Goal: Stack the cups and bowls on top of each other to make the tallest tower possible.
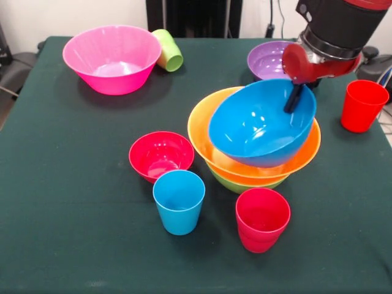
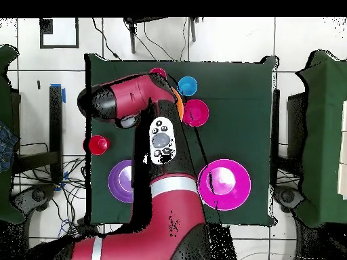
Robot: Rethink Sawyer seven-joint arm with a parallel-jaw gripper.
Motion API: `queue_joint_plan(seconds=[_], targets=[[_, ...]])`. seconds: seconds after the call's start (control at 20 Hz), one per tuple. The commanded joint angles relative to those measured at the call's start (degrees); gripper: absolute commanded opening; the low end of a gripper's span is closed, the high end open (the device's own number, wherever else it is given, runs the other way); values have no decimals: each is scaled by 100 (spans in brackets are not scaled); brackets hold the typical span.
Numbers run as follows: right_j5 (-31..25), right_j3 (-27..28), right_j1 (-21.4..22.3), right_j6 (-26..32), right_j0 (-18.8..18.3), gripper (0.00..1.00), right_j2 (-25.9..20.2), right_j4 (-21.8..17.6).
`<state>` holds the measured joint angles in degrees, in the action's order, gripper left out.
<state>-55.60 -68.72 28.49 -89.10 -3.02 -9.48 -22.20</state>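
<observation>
My gripper [image 1: 293,101] is shut on the far rim of the medium blue bowl [image 1: 254,128], with one dark finger inside the wall. The blue bowl is held tilted above the big orange bowl [image 1: 201,131], which is nested in the lime green bowl [image 1: 237,184]. The small red bowl [image 1: 160,154], the sky blue cup [image 1: 179,201] and a red cup [image 1: 262,218] stand in front of this pile. The pink bowl [image 1: 113,57] is at the back left, with the lime green cup [image 1: 168,50] on its side behind it. The purple bowl [image 1: 268,60] and a second red cup [image 1: 362,105] are at the right.
In the overhead view the arm [image 2: 161,139] covers the pile; only a strip of orange rim [image 2: 180,108] shows. The pink bowl [image 2: 224,183], purple bowl [image 2: 120,181] and a red cup [image 2: 97,144] lie near the robot's side of the green table [image 2: 237,88].
</observation>
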Motion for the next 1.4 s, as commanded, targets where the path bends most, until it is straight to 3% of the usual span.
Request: queue_joint_plan(seconds=[0.05, 1.15, 1.2, 1.3, 1.4], targets=[[-630, -5, -114, -841, 109, 0, 148, 144], [-260, 454, -292, -890, 352, 0, 443, 404], [-320, 448, -298, -897, 370, 100, 478, 468], [-158, 386, -279, -1297, 382, 100, 547, 586], [-312, 486, -260, -988, 359, 100, 467, 606]])
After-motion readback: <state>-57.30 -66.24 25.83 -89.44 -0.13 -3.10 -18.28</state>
